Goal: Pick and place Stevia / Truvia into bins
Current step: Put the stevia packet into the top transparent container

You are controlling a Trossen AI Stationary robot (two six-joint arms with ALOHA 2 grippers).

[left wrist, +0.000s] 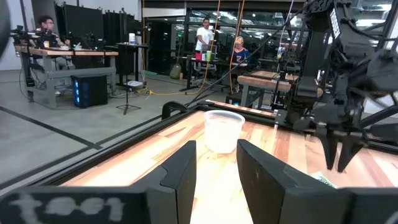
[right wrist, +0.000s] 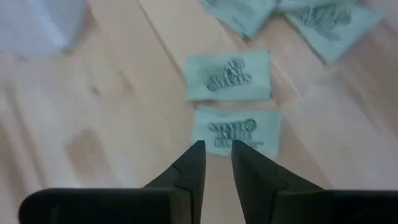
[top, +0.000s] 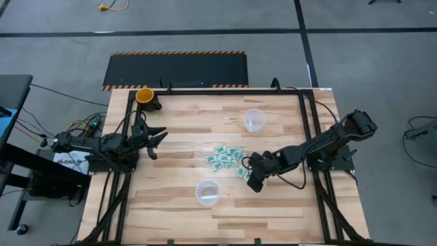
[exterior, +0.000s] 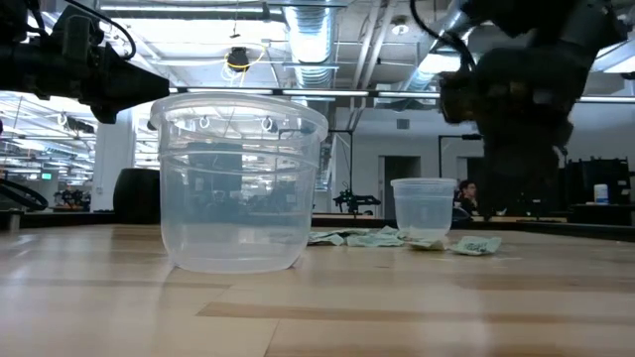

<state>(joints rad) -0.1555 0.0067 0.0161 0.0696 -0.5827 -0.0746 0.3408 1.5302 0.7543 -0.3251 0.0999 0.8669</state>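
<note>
Several green-and-white Stevia packets [top: 225, 158] lie flat in a loose cluster mid-table, also in the low view [exterior: 397, 238]. One clear cup [top: 255, 119] stands toward the far edge, another [top: 207, 192] toward the near edge. My right gripper [top: 254, 181] points down just over the cluster's near-right packets. In its wrist view the gripper [right wrist: 216, 152] is open by a narrow gap at the near edge of one packet [right wrist: 236, 134]. My left gripper [top: 156, 139] waits open at the table's left. The far cup [left wrist: 222, 130] shows beyond its fingers.
An orange-yellow cup [top: 145, 96] stands at the far left corner of the table. Black frame rails [top: 311, 137] run along the table's sides. Bare wood lies between the near cup and the near edge. People stand in the room beyond the table [left wrist: 205, 34].
</note>
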